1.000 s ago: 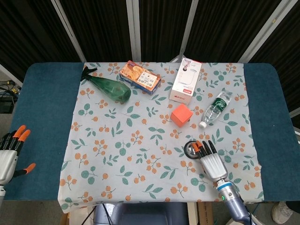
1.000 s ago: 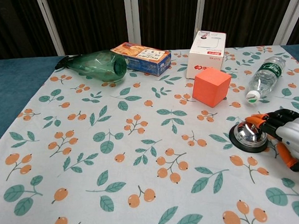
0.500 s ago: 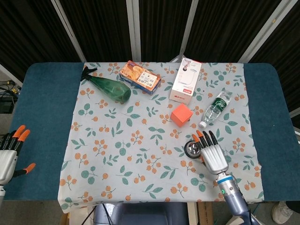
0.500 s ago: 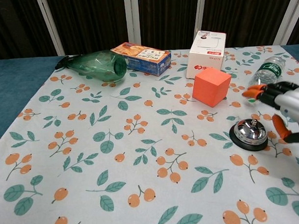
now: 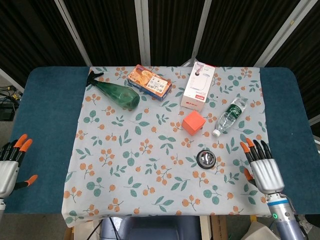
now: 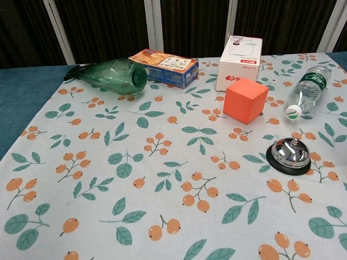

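Observation:
A chrome call bell (image 5: 206, 159) (image 6: 288, 155) on a black base stands on the leaf-patterned cloth (image 5: 150, 150), near its front right. My right hand (image 5: 261, 167) hovers to the right of the bell, apart from it, fingers spread and holding nothing; the chest view does not show it. My left hand (image 5: 11, 165) is at the far left edge over the blue table, fingers apart and empty. An orange cube (image 5: 193, 123) (image 6: 245, 100) sits behind the bell.
A clear water bottle (image 5: 230, 115) (image 6: 305, 93) lies right of the cube. A white box (image 5: 198, 85) (image 6: 239, 62), a snack box (image 5: 149, 82) (image 6: 163, 67) and a green spray bottle (image 5: 116, 93) (image 6: 110, 75) lie along the back. Blue table (image 5: 45, 125) borders the cloth.
My right hand lifted off the bell and moved away to the right, leaving the chest view. The bell stays where it was. The left hand has not moved.

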Controlling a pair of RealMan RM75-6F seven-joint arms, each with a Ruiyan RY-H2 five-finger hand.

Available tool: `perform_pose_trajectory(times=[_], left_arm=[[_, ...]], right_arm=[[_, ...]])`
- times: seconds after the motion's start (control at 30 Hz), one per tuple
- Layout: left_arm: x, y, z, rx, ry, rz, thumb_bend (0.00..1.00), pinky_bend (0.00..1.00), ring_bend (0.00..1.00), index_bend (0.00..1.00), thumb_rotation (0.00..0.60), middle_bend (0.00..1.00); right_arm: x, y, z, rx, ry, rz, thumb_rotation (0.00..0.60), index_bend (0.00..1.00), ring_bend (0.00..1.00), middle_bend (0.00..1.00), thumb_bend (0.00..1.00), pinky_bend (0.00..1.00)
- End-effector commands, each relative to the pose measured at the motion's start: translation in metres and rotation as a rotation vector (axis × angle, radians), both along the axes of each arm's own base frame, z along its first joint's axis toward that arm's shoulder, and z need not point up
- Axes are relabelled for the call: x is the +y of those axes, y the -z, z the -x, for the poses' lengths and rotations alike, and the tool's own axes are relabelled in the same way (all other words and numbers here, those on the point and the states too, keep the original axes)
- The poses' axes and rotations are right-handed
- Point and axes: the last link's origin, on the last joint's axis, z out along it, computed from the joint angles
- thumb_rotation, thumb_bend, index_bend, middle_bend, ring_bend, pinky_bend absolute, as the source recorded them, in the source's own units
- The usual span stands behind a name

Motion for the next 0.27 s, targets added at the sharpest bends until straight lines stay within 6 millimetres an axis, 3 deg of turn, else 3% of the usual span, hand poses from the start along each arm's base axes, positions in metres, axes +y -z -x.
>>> perform_pose_trajectory(times=[0.03, 0.27], left_arm=[[0.0, 0.0, 0.001, 0.005, -0.006, 0.002, 0.01, 0.0, 0.0, 0.0, 0.6, 0.0], [0.0, -0.001, 0.001, 0.0, -0.014, 0.003, 0.01, 0.0, 0.0, 0.0, 0.6, 0.0]], right_arm=[[0.014, -0.011, 0.009, 0.025, 0.009, 0.015, 0.6, 0.0, 0.0, 0.0, 0.29, 0.0], [0.025, -0.018, 0.01, 0.024, -0.015, 0.042, 0.6, 0.0, 0.0, 0.0, 0.25, 0.0]])
